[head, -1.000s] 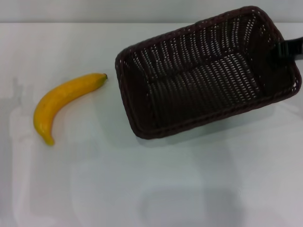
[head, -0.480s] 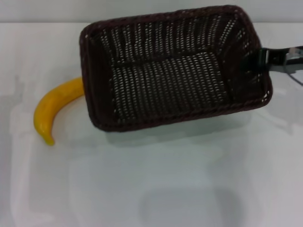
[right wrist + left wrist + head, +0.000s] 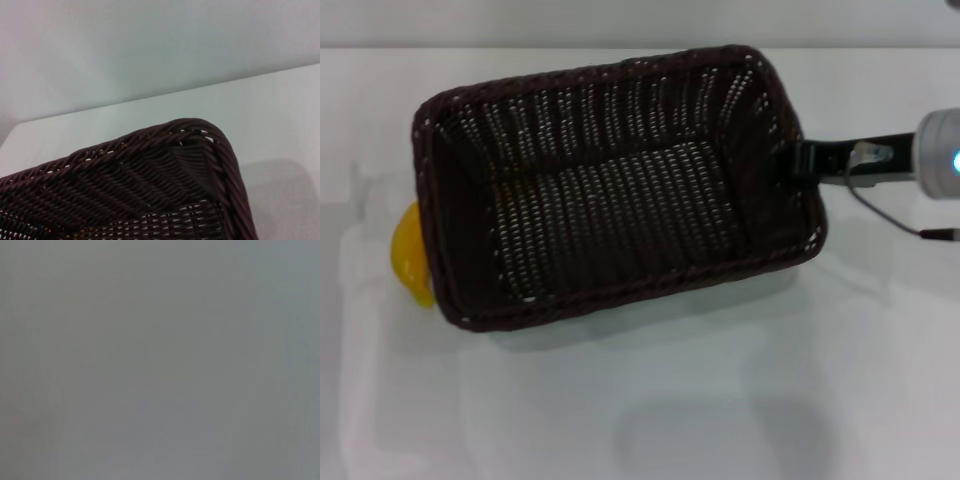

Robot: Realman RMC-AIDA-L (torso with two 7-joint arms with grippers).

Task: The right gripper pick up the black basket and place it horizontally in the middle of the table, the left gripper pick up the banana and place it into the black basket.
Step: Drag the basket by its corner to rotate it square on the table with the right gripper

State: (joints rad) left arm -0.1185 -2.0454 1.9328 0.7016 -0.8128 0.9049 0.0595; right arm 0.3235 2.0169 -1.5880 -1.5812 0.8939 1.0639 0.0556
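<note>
While the basket [image 3: 610, 185] is sitting roughly mid-bench, I wouldn't call the first half of the job finished. The right claw [image 3: 798, 162] is coming in from 3 o'clock and is clamped on the short wall of the basket at that end, pinching the rim, so it isn't letting go yet. The basket is lying long-side across the bench [image 3: 720, 400], a bit skewed, with its 9 o'clock end dipping lower in the head view. I can't tell if it's resting flat or hanging just off the surface. The right wrist view is only showing a braided corner of the rim [image 3: 197, 131] with bare bench beyond it.

The banana [image 3: 407, 255] is the awkward bit. It's peeking out at 9 o'clock of the basket, just a yellow end, with the rest hidden behind the basket's edge. Whether the basket is touching it or just blocking the view, I can't say.

The left claw isn't showing up anywhere, and its wrist camera is giving flat grey, so no clue about its fingers.

My guess at what's left: square up and release the basket, pull the right arm out, then the whole banana part, which isn't started.
</note>
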